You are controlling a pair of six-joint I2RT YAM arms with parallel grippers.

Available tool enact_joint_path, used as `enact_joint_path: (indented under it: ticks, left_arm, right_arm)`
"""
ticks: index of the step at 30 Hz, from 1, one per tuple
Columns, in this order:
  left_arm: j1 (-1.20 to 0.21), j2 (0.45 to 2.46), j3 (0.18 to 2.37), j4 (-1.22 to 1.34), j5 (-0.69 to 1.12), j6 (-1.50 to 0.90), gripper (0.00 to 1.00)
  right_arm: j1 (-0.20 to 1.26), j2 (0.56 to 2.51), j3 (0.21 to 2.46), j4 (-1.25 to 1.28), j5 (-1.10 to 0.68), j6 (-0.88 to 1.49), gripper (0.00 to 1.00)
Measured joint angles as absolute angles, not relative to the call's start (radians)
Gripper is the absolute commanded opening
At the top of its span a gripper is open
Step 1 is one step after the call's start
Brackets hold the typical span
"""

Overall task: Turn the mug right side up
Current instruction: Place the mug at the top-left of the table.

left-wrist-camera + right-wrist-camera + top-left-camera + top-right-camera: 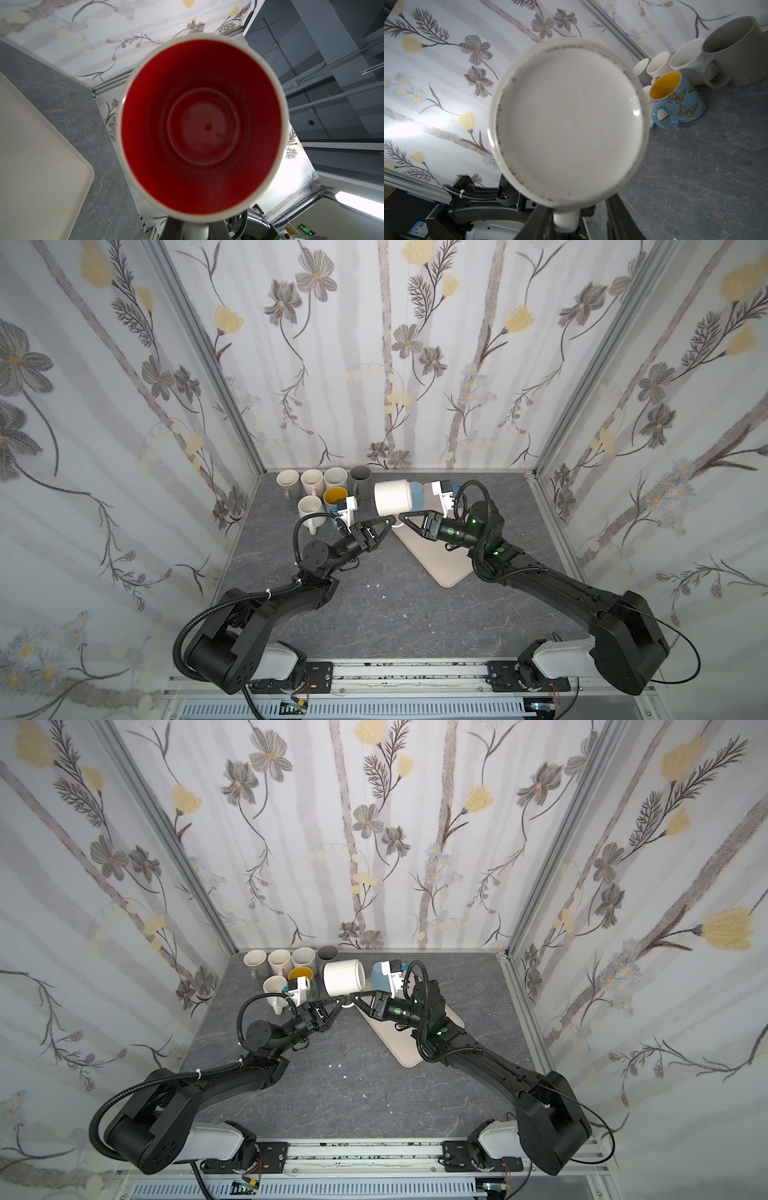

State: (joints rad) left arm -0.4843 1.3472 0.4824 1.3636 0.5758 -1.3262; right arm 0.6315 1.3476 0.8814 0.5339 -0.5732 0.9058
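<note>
A white mug (392,497) (344,978) hangs on its side above the table, handle pointing down. Its red inside (203,124) fills the left wrist view; its white base (569,124) fills the right wrist view. My left gripper (390,520) (340,1003) (195,230) comes from the left and is shut on the mug's handle (196,229). My right gripper (402,517) (356,1001) (580,224) meets it from the right. Its fingers (618,216) stand apart on either side of the handle (565,220), with a gap showing, so it is open.
Several upright mugs stand at the back left, among them a grey one (360,481) (735,49) and a blue butterfly mug (334,495) (675,99). A beige tray (440,560) (31,155) lies under the right arm, with a light blue mug (417,493) at its far end.
</note>
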Motion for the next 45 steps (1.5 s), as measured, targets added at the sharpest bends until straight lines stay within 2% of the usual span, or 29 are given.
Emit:
enact_joint_path:
  ticks: [4, 13, 18, 23, 27, 34, 39, 45]
  left_arm:
    - [-0.467, 1.298, 0.487, 1.252, 0.576, -1.269, 0.00]
    - [-0.390, 1.176, 0.591, 0.863, 0.585, -1.052, 0.00]
    - [-0.292, 1.137, 0.705, 0.612, 0.584, -0.899, 0.00]
    - [-0.132, 1.125, 0.818, 0.398, 0.595, -0.749, 0.00]
    - [-0.021, 1.134, 0.926, 0.175, 0.511, -0.579, 0.00]
    - [0.102, 1.188, 1.001, -0.085, 0.361, -0.326, 0.00]
    - [0.186, 1.235, 1.002, -0.166, 0.260, -0.237, 0.00]
    - [0.226, 1.311, 1.024, -0.207, 0.214, -0.154, 0.00]
  right_arm:
    - [0.618, 1.340, 0.885, 0.486, -0.547, 0.879, 0.51]
    - [0.581, 1.302, 0.885, 0.352, -0.506, 0.809, 0.52]
    - [0.532, 1.296, 0.897, 0.204, -0.422, 0.741, 0.53]
    - [0.505, 1.353, 0.975, 0.042, -0.325, 0.655, 0.55]
    - [0.503, 1.438, 1.072, -0.078, -0.203, 0.589, 0.57]
    - [0.498, 1.706, 1.391, -0.212, -0.073, 0.481, 0.69]
    - [0.498, 1.932, 1.669, -0.294, -0.043, 0.413, 0.76]
    - [0.490, 2.134, 1.914, -0.370, -0.038, 0.360, 0.79]
